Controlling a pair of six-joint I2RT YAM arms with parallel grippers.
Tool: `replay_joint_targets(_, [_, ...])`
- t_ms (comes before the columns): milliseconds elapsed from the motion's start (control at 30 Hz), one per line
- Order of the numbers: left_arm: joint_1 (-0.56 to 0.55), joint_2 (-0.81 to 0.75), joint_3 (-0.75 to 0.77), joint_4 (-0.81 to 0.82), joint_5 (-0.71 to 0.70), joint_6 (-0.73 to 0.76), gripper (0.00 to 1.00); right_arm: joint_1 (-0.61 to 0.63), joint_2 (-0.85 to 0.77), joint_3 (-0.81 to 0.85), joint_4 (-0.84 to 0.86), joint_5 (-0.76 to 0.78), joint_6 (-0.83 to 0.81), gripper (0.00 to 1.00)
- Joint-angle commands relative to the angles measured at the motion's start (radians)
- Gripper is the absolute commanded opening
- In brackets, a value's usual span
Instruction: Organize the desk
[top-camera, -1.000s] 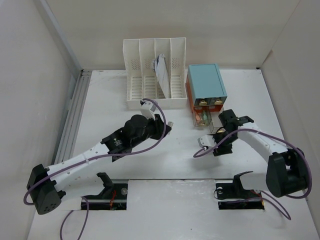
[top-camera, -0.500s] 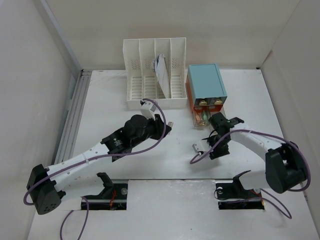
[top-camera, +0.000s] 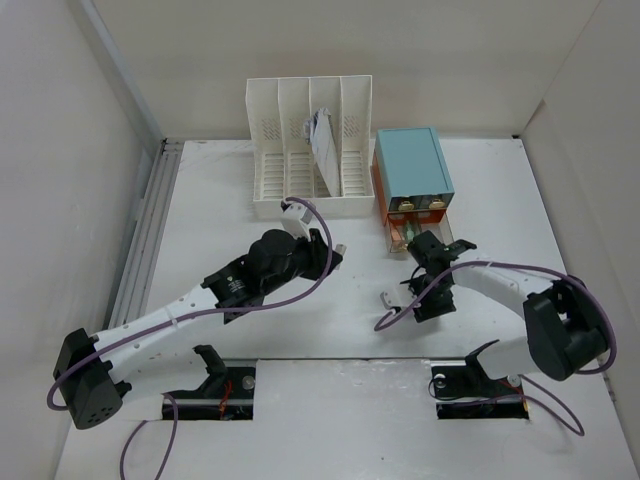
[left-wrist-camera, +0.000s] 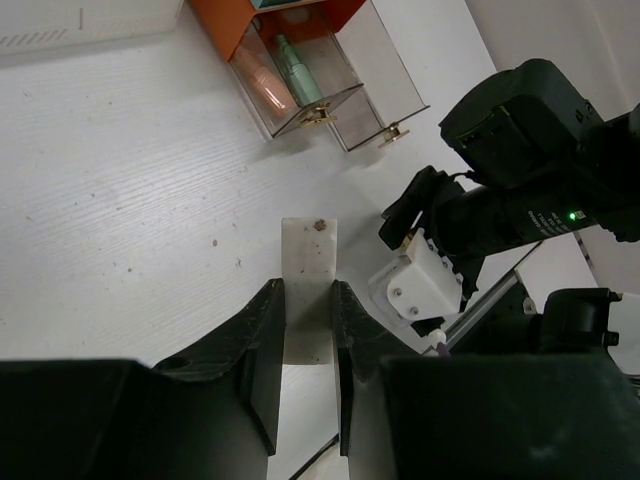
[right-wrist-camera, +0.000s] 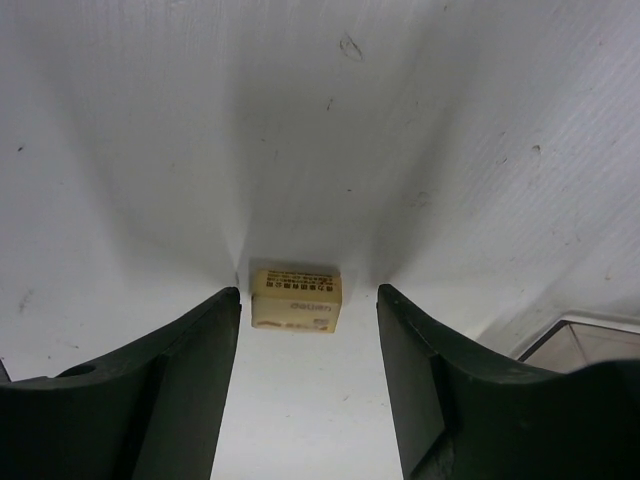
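Observation:
The desk (top-camera: 230, 200) is a white tabletop with a grey rail (top-camera: 150, 230) along its left edge. My left gripper (top-camera: 335, 250) is shut on a flat white strip (left-wrist-camera: 308, 250), held high over the desk (left-wrist-camera: 130, 180); the gripper shows in the left wrist view (left-wrist-camera: 306, 285). My right gripper (top-camera: 418, 292) is open and points down at the desk. In the right wrist view (right-wrist-camera: 310, 293) a small yellow eraser (right-wrist-camera: 296, 298) lies on the desk between its fingertips, touching neither. The eraser is hidden in the top view.
A teal drawer box (top-camera: 412, 172) stands at the back right, its clear drawers (top-camera: 405, 235) pulled open with tubes inside (left-wrist-camera: 285, 80). A white slotted file rack (top-camera: 310, 145) holding a paper stands to its left. White walls surround the desk.
My right arm has swung left and lowered its gripper beside the open drawers. The left arm has not moved and still holds the white strip.

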Motion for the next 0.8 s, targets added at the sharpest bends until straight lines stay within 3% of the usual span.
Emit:
replay_joint_targets(0, [-0.001,-0.025,0.013,0.017,0.001,0.015,0.00,0.010,-0.002,0.001,0.021,0.025,0.032,0.62])
replay_joint_targets(200, [-0.001,-0.034,0.013,0.008,0.001,0.015,0.00,0.010,0.007,-0.019,0.041,0.071,0.050,0.57])
replay_joint_targets(533, [0.008,-0.034,0.013,0.008,0.001,0.015,0.00,0.041,-0.002,-0.037,0.063,0.080,0.059,0.26])
replay_joint_targets(600, [0.008,-0.034,0.013,0.008,0.001,0.015,0.00,0.041,-0.011,-0.004,0.050,0.053,0.087,0.25])
replay_joint_targets(767, [0.008,-0.016,0.013,0.031,0.031,0.015,0.00,-0.026,-0.149,0.151,0.003,-0.180,0.168,0.24])
